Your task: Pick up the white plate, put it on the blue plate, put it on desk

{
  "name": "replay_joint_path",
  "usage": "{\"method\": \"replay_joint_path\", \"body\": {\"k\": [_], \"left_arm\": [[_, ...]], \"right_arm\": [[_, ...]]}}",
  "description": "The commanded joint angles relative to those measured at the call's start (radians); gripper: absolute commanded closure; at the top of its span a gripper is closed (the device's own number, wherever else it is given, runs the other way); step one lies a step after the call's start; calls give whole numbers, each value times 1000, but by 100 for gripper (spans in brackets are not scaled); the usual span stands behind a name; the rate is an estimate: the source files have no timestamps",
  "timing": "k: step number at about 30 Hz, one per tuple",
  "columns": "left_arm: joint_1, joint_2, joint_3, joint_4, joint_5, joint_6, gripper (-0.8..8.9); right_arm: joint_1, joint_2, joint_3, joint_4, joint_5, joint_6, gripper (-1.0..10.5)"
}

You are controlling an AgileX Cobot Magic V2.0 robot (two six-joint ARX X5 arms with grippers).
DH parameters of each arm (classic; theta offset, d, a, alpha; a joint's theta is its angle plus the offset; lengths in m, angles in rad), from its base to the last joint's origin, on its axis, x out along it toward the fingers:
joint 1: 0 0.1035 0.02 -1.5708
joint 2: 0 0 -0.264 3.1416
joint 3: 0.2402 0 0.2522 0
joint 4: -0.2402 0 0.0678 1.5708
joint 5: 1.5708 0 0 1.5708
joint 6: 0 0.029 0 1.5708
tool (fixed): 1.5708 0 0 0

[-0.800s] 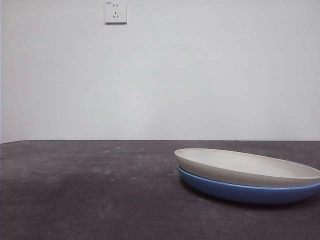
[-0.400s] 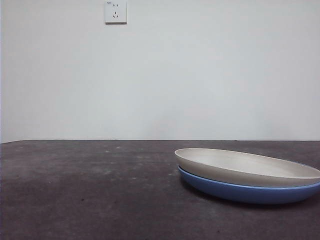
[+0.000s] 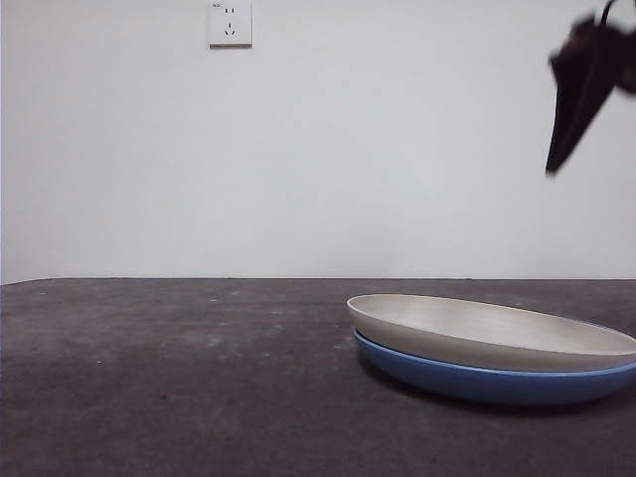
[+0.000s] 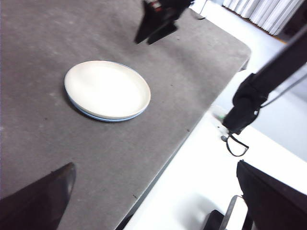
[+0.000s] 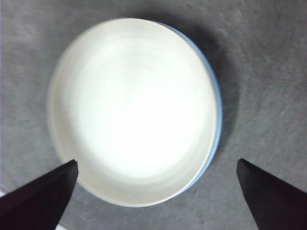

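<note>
Item: wide, shallow, round cream-white matte plate [image 3: 494, 333] with a plain raised rim. It is nested inside the glossy medium-blue round plate [image 3: 477, 381], seated slightly tilted and off-centre, so that only a blue crescent of the lower rim is exposed in the right wrist view. Both are borne by the broad dark grey-brown mottled desk [image 3: 169, 378], on its right part in the front view; the stack's right edge is cut off there by the frame.

The white plate is seen empty.

The right gripper [image 5: 156, 178] is held high above the stack, apart from it, jaws spread wide and holding nothing.

The left gripper [image 4: 158, 184] is held well apart from the plates, jaws likewise spread and empty.

A white wall socket [image 3: 230, 24] is noted behind.
</note>
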Motion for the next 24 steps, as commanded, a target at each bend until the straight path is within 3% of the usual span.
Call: {"method": "replay_joint_path", "body": {"k": [1, 8, 13, 24], "left_arm": [[-6, -4, 13, 13, 21, -21, 211], [-6, -11, 14, 22, 23, -27, 211], [-6, -10, 14, 23, 23, -26, 211], [-6, -10, 14, 23, 23, -27, 211]], "right_arm": [[2, 91, 20, 22, -4, -51, 249], [3, 238, 20, 95, -13, -65, 250], [3, 294, 20, 117, -65, -79, 251], [3, 343, 20, 135, -70, -78, 479]]}}
